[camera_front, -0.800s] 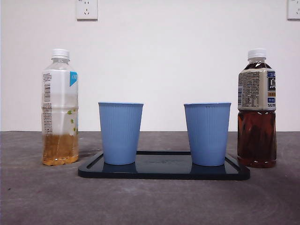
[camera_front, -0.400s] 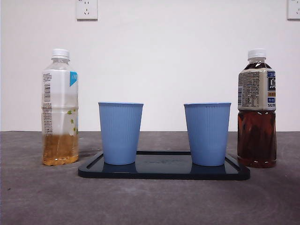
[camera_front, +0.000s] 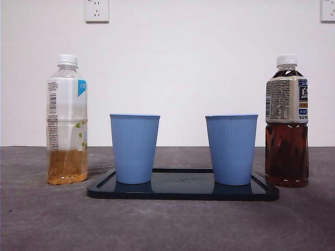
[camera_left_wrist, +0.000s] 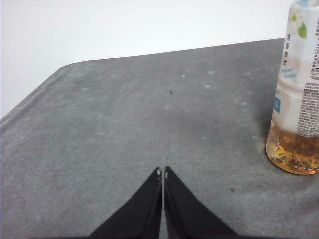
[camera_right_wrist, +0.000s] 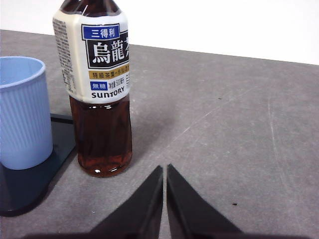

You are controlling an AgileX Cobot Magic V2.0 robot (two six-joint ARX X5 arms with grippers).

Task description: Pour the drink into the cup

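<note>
Wrist views: both grippers (camera_left_wrist: 162, 172) (camera_right_wrist: 165, 169) closed, empty.

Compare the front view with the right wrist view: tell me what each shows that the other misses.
Only the front view shows the pale tea bottle standing apart from the tray, the second blue cup, both white caps, and the wall sockets.

Only the right wrist view shows the right gripper, jaws shut, poised above bare table beside the dark bottle, and that bottle's front label reading SUNTORY.

Both show the dark tea bottle upright on the table, the blue cup nearest it, the black tray under that cup, and the grey table.
</note>
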